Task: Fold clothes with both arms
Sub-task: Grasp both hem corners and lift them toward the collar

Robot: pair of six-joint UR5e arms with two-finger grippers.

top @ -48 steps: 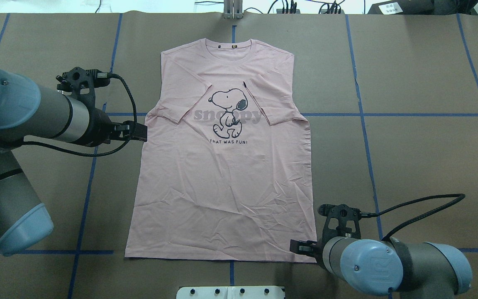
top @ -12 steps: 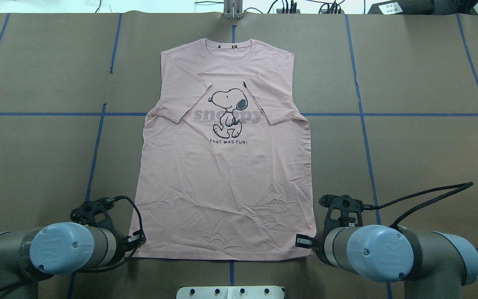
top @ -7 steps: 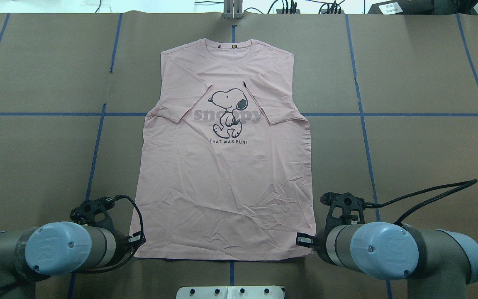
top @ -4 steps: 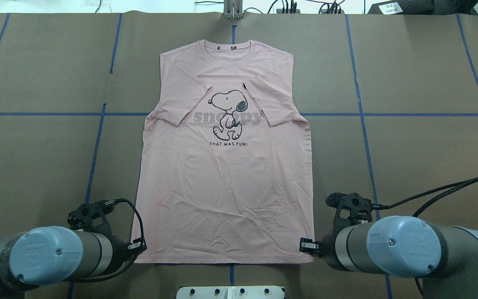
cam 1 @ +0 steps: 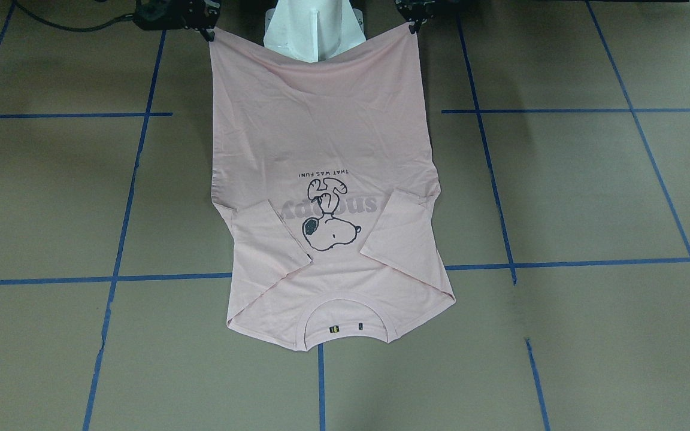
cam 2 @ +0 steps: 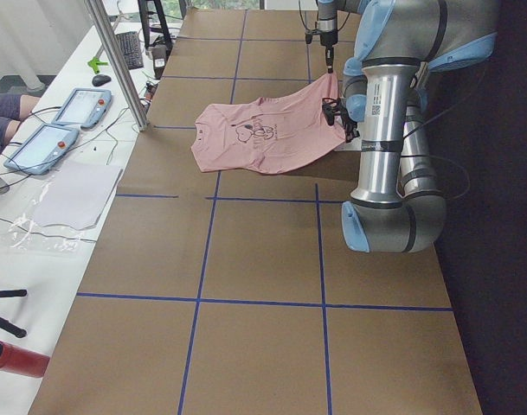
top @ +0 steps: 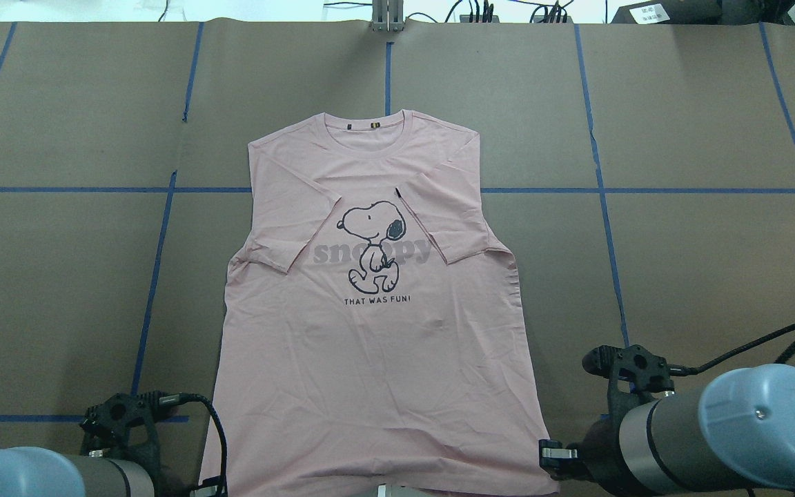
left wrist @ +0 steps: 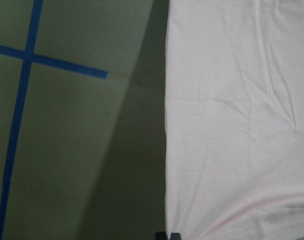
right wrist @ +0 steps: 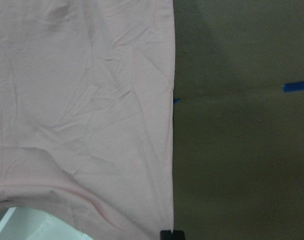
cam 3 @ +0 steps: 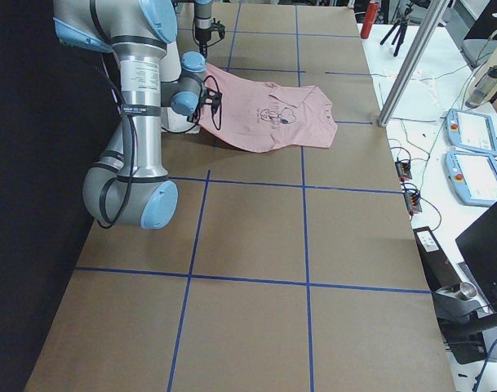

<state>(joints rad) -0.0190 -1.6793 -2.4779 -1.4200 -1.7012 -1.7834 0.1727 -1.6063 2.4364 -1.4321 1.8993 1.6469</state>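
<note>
The pale pink Snoopy T-shirt (top: 370, 345) lies front up with its sleeves folded in and its collar at the far end. Its near hem is lifted off the table. My left gripper (top: 208, 486) is shut on the hem's left corner; in the front-facing view it (cam 1: 409, 24) is at the top right. My right gripper (top: 551, 453) is shut on the hem's right corner, at the top left in the front-facing view (cam 1: 207, 31). Each wrist view shows the shirt edge (left wrist: 231, 125) (right wrist: 82, 100) running down into closed fingertips. The hem sags between the two corners.
The table (top: 680, 241) has a brown cover with blue tape lines. The white pedestal base (cam 1: 312, 27) stands behind the lifted hem. A metal post (cam 2: 116, 60) and a side bench with tablets (cam 2: 55, 121) run along the far edge.
Both grippers have pulled back toward the base with the hem corners and raised them. The whole shirt has slid toward me, and its collar now lies farther from the far edge.
</note>
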